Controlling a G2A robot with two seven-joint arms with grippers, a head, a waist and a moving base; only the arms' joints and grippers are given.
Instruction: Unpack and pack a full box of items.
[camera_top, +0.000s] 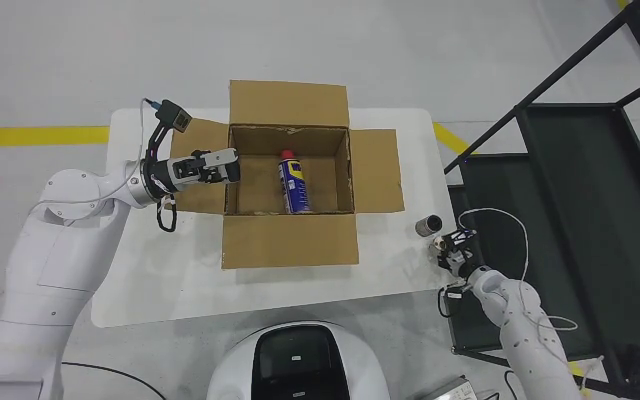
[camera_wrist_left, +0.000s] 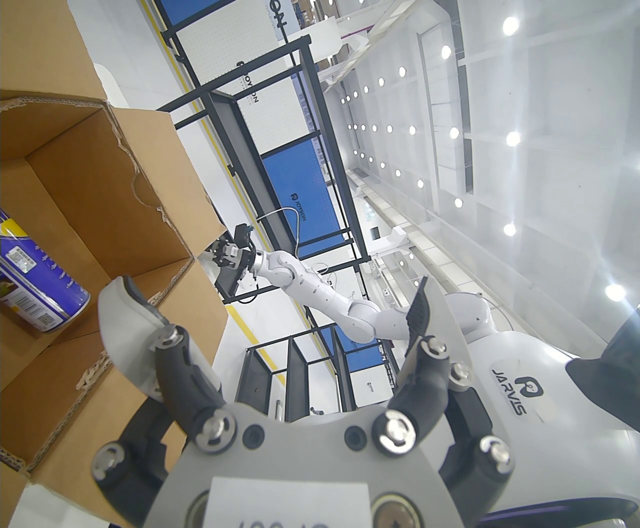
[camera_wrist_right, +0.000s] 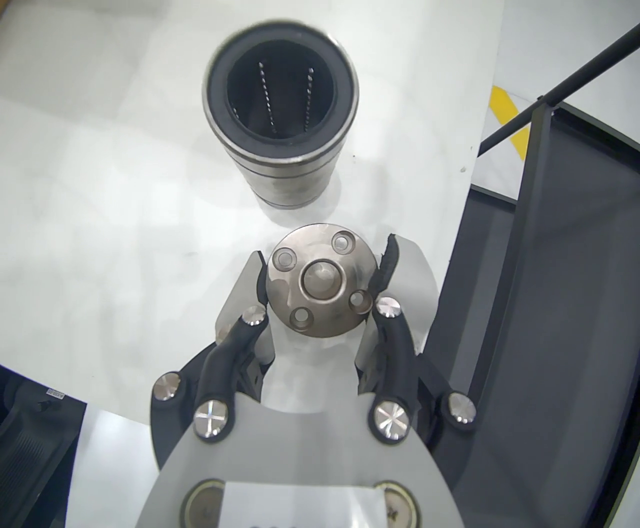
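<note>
The cardboard box sits open in the middle of the white worktop, all four flaps folded outward. One spray can, blue and yellow with a red cap, lies on its side on the box floor.

The left pincer hangs at the box's left wall, above the left flap. Its jaws are spread wide and nothing is between them.

The right pincer is over the worktop's right edge, well apart from the box. Its jaws are closed against the sides of a round metal disc with four small holes in its face. Whether the disc rests on the worktop or is lifted clear cannot be told. Just beside it a metal sleeve stands upright on the worktop, hollow, with a dark lining.

A dark metal rack stands to the right of the worktop.
</note>
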